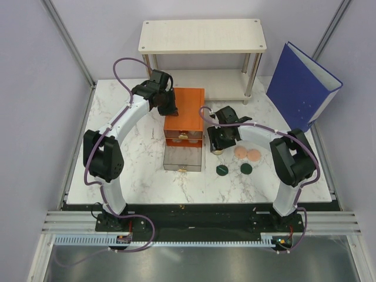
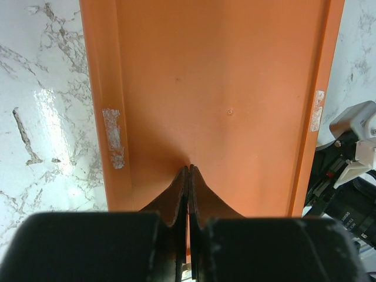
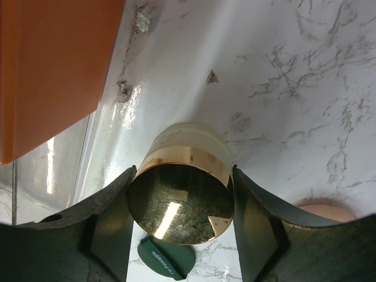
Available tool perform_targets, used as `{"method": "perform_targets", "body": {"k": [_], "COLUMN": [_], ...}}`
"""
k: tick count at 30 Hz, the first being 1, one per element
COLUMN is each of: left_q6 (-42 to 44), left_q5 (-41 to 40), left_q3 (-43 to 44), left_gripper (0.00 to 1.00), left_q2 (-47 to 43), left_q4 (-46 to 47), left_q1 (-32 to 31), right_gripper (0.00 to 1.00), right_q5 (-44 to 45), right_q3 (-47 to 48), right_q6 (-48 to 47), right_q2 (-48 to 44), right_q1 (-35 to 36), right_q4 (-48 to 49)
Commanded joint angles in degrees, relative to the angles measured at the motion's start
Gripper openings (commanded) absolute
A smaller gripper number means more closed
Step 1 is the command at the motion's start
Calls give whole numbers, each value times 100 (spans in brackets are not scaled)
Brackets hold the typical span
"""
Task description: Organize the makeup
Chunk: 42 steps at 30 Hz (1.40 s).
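My right gripper (image 3: 181, 202) is shut on the cream gold-capped tube (image 3: 182, 200), its fingers pressed on both sides of the gold cap, just right of the orange box of drawers (image 1: 184, 114). In the top view this gripper (image 1: 218, 147) is beside the box's open drawer. Two peach-pink discs (image 1: 241, 151) (image 1: 254, 155) and two dark green discs (image 1: 222, 170) (image 1: 246, 168) lie on the table to its right and front. One green disc (image 3: 167, 261) and a peach disc (image 3: 326, 211) show in the right wrist view. My left gripper (image 2: 189, 168) is shut and empty, tips on the box top (image 2: 223, 88). The gold compact and grey stick are not in view.
The box's lowest drawer (image 1: 183, 158) is pulled far out toward me, and the one above it is shut. A two-tier shelf (image 1: 202, 38) stands at the back. A big blue binder (image 1: 302, 88) leans at the back right.
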Motion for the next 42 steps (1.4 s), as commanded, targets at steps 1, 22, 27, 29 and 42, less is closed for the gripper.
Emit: {"method": "perform_targets", "body": {"k": [1,22,27,29,42], "left_q6": [243,200,191,191,103], "left_q5": [38,108,108,117,64], "left_q3": [147,191,200,183,33], "left_gripper": [2,2,2,2,2], "left_q2": [18,194,212,212,185], "left_q4": [18,18,18,18,18], "left_q1": [-2,-2,-2,-2,-2], "right_gripper": [14,0,0,0,34], "right_q5": [625,-463,-815,-886,-860], "right_q3": [76,454,629,814,1157], "right_q6": [196,-656,-533,-516,-577], "right_q2": [-29,-1594,-1252,-1085,59], "right_q1": [14,1023,1314,1376,1561], "right_q4": [66,-427,-110,-39,58]}}
